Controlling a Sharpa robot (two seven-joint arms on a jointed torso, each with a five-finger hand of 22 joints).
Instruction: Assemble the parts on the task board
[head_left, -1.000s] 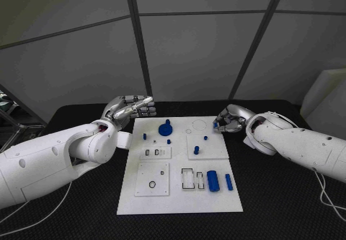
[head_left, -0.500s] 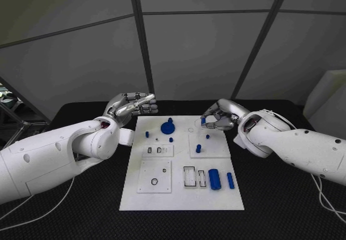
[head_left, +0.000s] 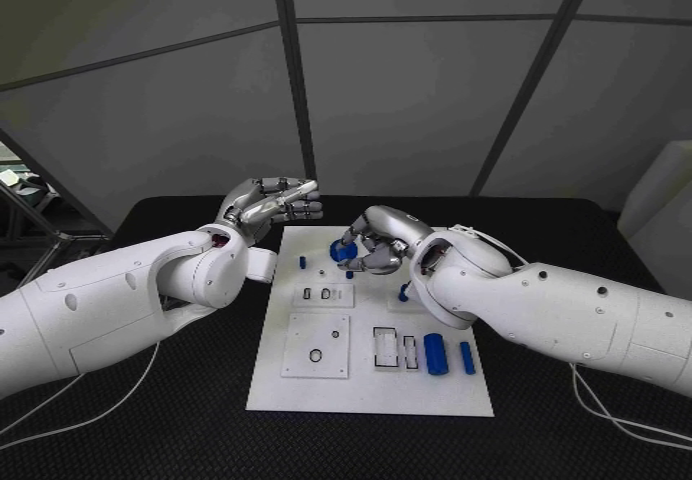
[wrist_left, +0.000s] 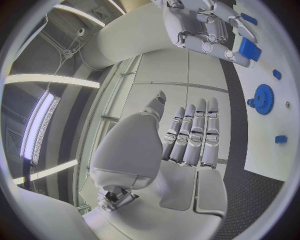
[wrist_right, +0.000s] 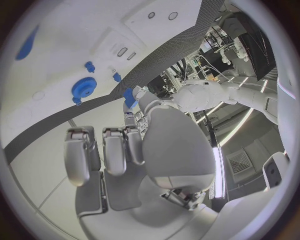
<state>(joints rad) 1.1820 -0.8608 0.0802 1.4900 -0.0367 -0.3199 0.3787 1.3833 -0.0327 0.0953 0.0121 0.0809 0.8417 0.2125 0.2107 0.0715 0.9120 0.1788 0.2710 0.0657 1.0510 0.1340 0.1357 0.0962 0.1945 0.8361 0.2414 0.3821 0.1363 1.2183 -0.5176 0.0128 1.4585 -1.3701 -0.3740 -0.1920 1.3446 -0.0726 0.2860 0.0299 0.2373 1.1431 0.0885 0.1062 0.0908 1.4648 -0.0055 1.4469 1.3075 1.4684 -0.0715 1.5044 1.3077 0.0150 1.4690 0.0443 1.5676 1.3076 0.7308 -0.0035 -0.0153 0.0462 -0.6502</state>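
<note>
Right robot hand (head_left: 372, 240) over blue gear (head_left: 343, 250), pinching small blue part (wrist_right: 129, 97).

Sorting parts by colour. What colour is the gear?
Blue gear, clearest in the left wrist view.

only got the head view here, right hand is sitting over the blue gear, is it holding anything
observer: yes. The right wrist view shows a small blue part at the thumb tip of the right hand, and it looks pinched.
operator: is it touching the gear
observer: no. The blue gear lies flat on the task board, apart from the fingers.
operator: left hand got anything
observer: no. The left wrist view shows the left hand with its fingers stretched out and its palm bare.
</note>
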